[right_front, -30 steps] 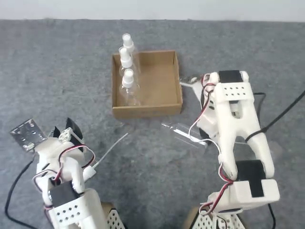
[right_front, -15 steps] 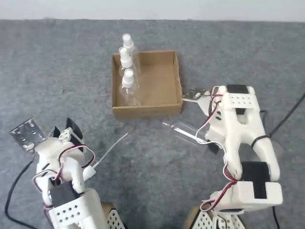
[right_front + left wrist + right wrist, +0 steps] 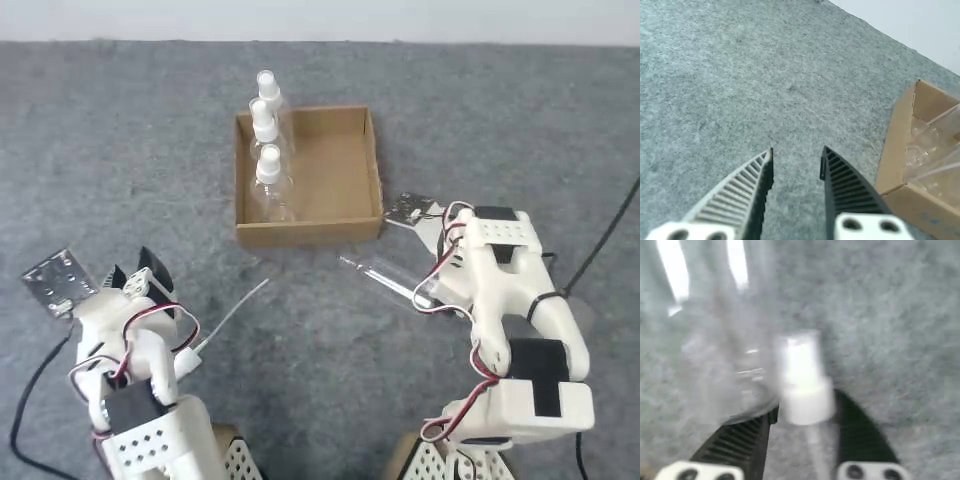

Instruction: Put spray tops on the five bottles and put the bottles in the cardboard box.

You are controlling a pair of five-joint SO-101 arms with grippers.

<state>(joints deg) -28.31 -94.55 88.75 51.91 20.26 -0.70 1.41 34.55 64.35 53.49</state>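
Observation:
The cardboard box [image 3: 372, 165] stands at the table's middle; three clear bottles with white spray tops [image 3: 268, 165] stand along its left wall. A clear, topless bottle [image 3: 385, 275] lies on the carpet in front of the box's right corner. My right gripper [image 3: 428, 290] hangs at that bottle's near end. In the right wrist view my right gripper [image 3: 805, 410] is shut on a white spray top [image 3: 802, 382], with the bottle [image 3: 720, 365] just beside it. A loose spray top with a long tube [image 3: 228, 318] lies by the left arm. My left gripper [image 3: 796, 160] is open above bare carpet.
A perforated metal plate [image 3: 58, 282] at the left is part of the left arm. A small silvery piece [image 3: 410, 208] beside the box's [image 3: 895, 135] right front corner is part of the right arm. Grey carpet covers the whole table.
The right arm has come down to the carpet and now sits at the lying bottle's near end. The left arm has kept still.

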